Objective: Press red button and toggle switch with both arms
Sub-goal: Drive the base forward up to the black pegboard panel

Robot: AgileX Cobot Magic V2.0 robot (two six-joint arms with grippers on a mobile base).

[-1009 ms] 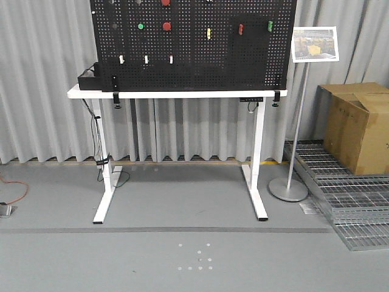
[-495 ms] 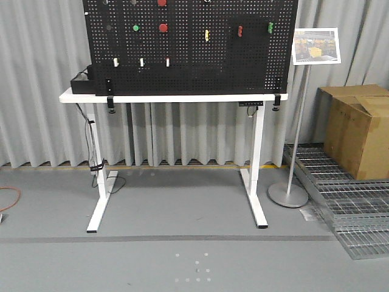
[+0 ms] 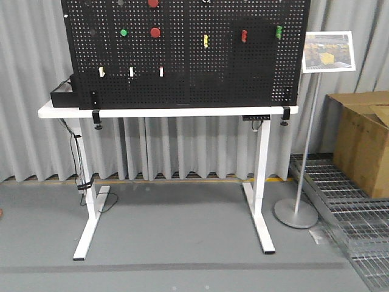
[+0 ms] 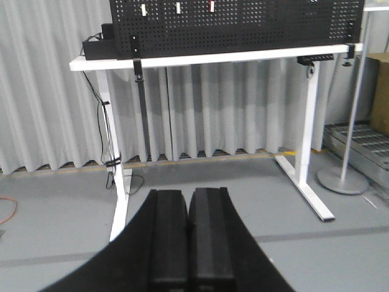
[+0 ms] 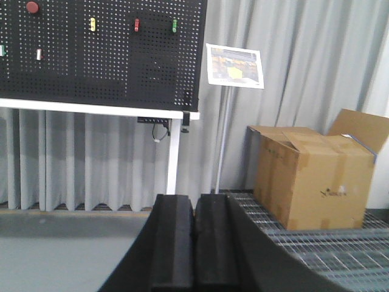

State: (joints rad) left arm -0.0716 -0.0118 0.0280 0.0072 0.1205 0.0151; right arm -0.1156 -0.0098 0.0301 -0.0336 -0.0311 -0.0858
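Observation:
A black pegboard (image 3: pixel 182 67) stands on a white table (image 3: pixel 167 112) ahead of me. A round red button (image 3: pixel 155 31) sits on its upper left, with another red button (image 3: pixel 153 3) above it at the frame's top edge. Small toggle switches stick out of the board: three white ones (image 3: pixel 131 72) in a row, a yellow one (image 3: pixel 206 41), a red one (image 3: pixel 244 35) and a green one (image 3: pixel 279 31). My left gripper (image 4: pixel 189 193) is shut and empty, low above the floor. My right gripper (image 5: pixel 194 199) is shut and empty. Both are far from the board.
A sign on a metal pole with a round base (image 3: pixel 296 213) stands right of the table. A cardboard box (image 3: pixel 364 140) sits on metal floor grating (image 3: pixel 340 188) at the right. Grey curtains hang behind. A black box (image 3: pixel 62 95) and cables sit at the table's left end.
The table and pegboard have grown larger in the front view and the board's left edge has shifted left; the whole scene is nearer than before. No gripper shows in the earlier frames.

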